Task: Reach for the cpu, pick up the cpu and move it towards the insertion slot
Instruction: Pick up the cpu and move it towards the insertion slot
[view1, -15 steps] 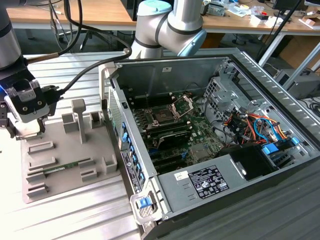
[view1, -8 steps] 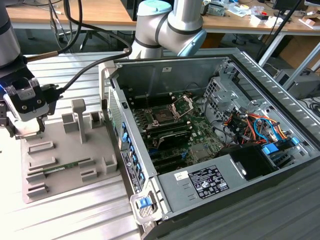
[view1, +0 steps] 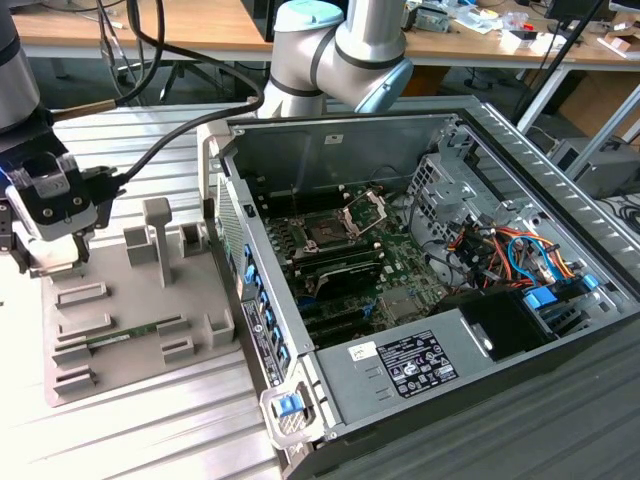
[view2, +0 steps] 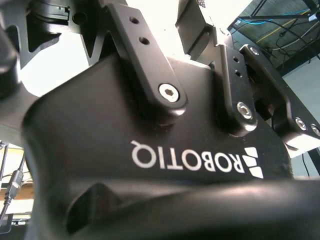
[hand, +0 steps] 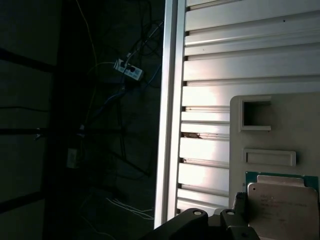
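The gripper (view1: 57, 258) hangs low over the grey parts tray (view1: 130, 300) at the exterior view's left, well apart from the opened computer case (view1: 400, 380). How widely it is spread cannot be told from any of the three pictures. The second wrist view has its black body and bolted link bars close up and nothing in its grasp can be made out.

In the first wrist view the cpu (hand: 280, 207) is seen over the tray, with a dark part of the gripper at its edge (touching or not, I cannot say). The chip has a pale silvery lid with clipped corners, faint print on it, and a thin green rim along the one visible side. The tray rests on the ribbed metal counter (view1: 150, 430).

Inside the case the insertion slot (view1: 325, 232) shows a dark centre, its silver frame tilted up behind it. A green memory stick (view1: 125, 335) lies on the tray.
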